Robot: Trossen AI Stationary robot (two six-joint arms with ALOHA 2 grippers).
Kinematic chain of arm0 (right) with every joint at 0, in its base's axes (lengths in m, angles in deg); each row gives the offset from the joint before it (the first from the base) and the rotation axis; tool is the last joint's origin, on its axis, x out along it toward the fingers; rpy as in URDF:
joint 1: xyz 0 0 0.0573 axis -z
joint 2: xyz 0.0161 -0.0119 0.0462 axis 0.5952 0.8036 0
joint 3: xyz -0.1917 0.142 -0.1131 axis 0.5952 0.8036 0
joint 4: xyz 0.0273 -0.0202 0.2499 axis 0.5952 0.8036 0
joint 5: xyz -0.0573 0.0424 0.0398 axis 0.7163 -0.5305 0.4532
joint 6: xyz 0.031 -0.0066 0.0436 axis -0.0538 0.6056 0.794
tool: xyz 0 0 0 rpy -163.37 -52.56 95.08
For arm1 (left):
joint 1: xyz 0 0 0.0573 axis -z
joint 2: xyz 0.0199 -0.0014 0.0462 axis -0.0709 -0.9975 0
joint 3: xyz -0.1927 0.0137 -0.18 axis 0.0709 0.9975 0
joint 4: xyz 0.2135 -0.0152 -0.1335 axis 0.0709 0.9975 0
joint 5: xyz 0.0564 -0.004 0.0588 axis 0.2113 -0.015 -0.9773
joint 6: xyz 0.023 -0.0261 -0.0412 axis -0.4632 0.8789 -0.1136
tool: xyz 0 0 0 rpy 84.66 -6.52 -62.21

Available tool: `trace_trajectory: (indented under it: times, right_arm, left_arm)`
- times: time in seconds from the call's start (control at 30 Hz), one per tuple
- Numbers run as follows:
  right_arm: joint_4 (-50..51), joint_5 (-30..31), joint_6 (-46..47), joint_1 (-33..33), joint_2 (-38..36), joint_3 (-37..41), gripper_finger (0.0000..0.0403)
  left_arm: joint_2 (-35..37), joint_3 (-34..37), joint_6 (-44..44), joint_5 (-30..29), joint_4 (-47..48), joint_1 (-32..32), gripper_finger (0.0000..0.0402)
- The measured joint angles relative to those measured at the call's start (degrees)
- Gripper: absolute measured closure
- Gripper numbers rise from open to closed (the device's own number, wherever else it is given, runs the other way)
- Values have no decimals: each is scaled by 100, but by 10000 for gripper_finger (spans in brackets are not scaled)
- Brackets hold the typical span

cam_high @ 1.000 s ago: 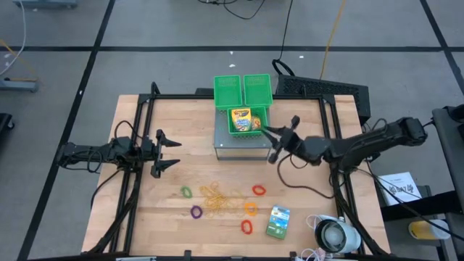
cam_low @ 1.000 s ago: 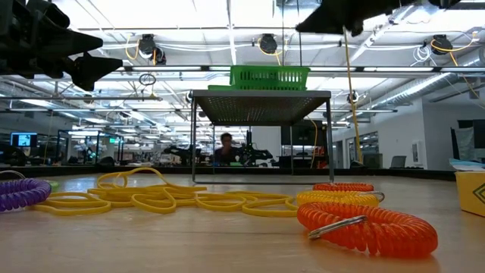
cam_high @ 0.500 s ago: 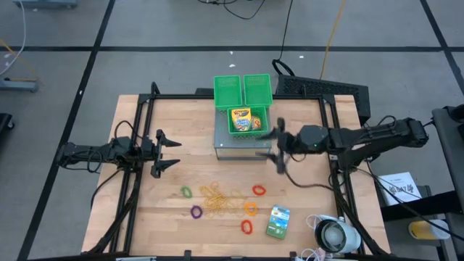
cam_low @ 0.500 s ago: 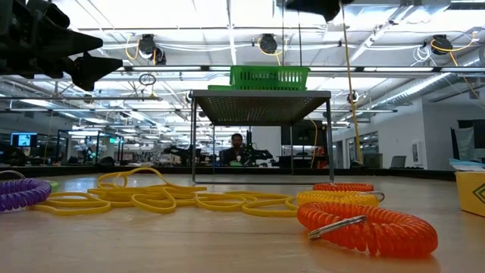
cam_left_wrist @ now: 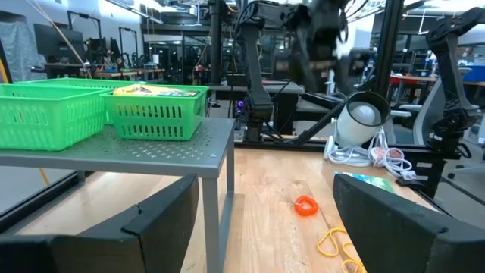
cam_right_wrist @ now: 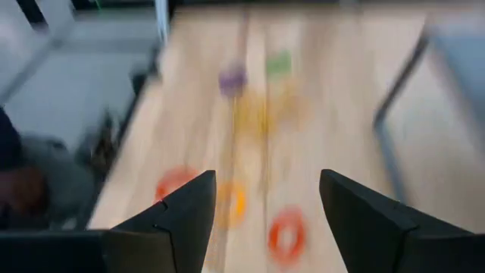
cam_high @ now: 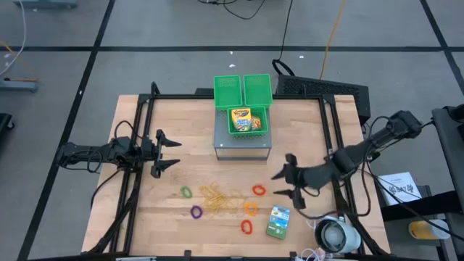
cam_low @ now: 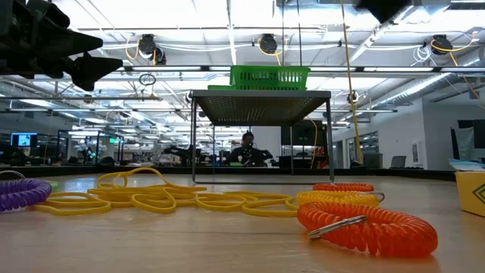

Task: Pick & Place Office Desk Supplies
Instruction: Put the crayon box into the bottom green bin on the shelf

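— What do we see of our own build?
— Two slim, dark, jointed arms; the left gripper [cam_high: 172, 154] and right gripper [cam_high: 285, 185] each end in two pointed black fingers.
— Cables?
— We see thin black leads trailing behind each wrist.

Orange ring [cam_low: 367, 226] nearest, yellow bands [cam_low: 163, 199] behind, green bin [cam_low: 270, 77] on stand [cam_low: 261, 102]

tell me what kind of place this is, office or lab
Most likely a robotics lab or workshop: a wooden table with two mounted robot arms, an open hall with ceiling lights, and more workstations and a person behind.
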Motion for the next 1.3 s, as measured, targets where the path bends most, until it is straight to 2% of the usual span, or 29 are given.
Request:
trace_trajectory:
  times: [0.1,0.2,0.33,0.47,0.63,0.9,1.13,1.3]
  right_arm:
    - [791,-351,1001,-130,168,1,178]
    - [1122,-937,1801,-132,364,162,179]
    - [840,-1839,2085,-128,605,597,179]
    - [-180,-2410,2133,-130,714,1265,179]
    - [-1865,-2689,2184,-128,726,2131,179]
    - [-3529,-2652,2353,-89,795,3167,179]
    - [-4298,-2707,2385,-89,1186,3320,179]
    - [-4612,-3002,2386,-91,1503,3320,187]
  left_arm:
    - [0,0,0,0,-1,-1,91]
    - [0,-1,0,0,-2,-1,91]
    - [-1,-1,0,0,-1,-1,91]
    - [0,-1,0,0,-1,0,91]
    - [1,-1,0,0,-3,-1,91]
    - [1,-1,0,0,-1,-1,91]
    - [1,-1,0,0,0,0,92]
    - [1,-1,0,0,-2,1,91]
